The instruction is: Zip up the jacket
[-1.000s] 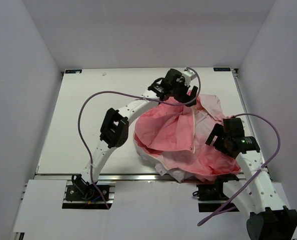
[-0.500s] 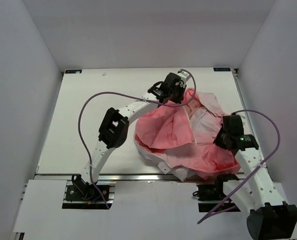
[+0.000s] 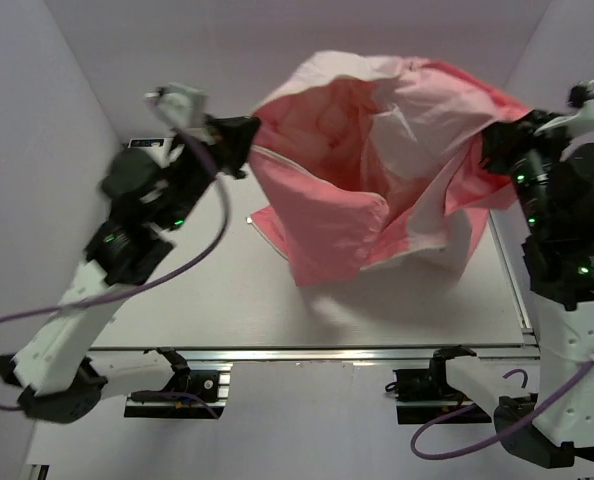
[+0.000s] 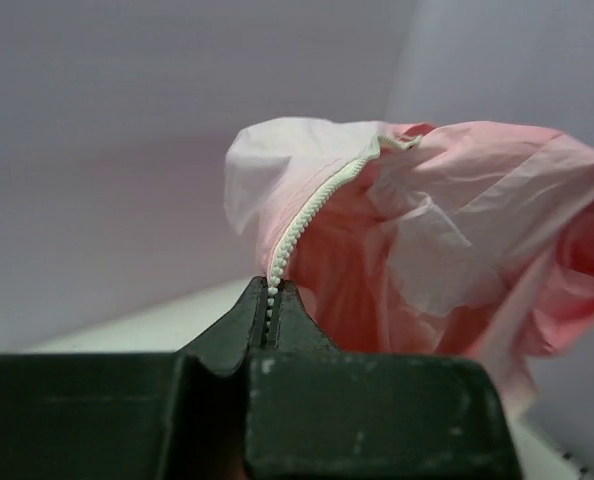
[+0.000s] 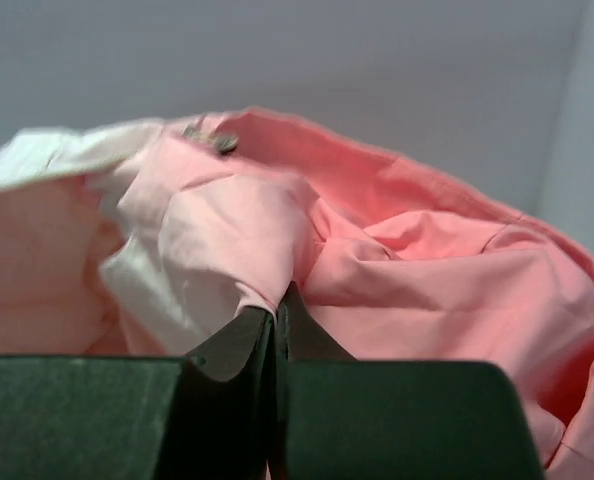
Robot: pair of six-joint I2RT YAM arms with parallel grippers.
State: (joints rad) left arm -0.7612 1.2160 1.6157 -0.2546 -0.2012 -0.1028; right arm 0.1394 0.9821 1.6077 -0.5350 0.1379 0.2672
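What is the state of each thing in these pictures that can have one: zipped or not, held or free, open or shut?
jacket: held up in the air over the table, front open.
zipper: not zipped; a single row of teeth shows.
left tool: shut on the end of the zipper.
right tool: shut on a fold of the jacket.

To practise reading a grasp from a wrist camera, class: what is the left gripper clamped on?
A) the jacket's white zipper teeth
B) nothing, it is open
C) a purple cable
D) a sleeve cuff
A: in the left wrist view the left gripper is shut on the row of white zipper teeth running along the edge of the pink jacket.
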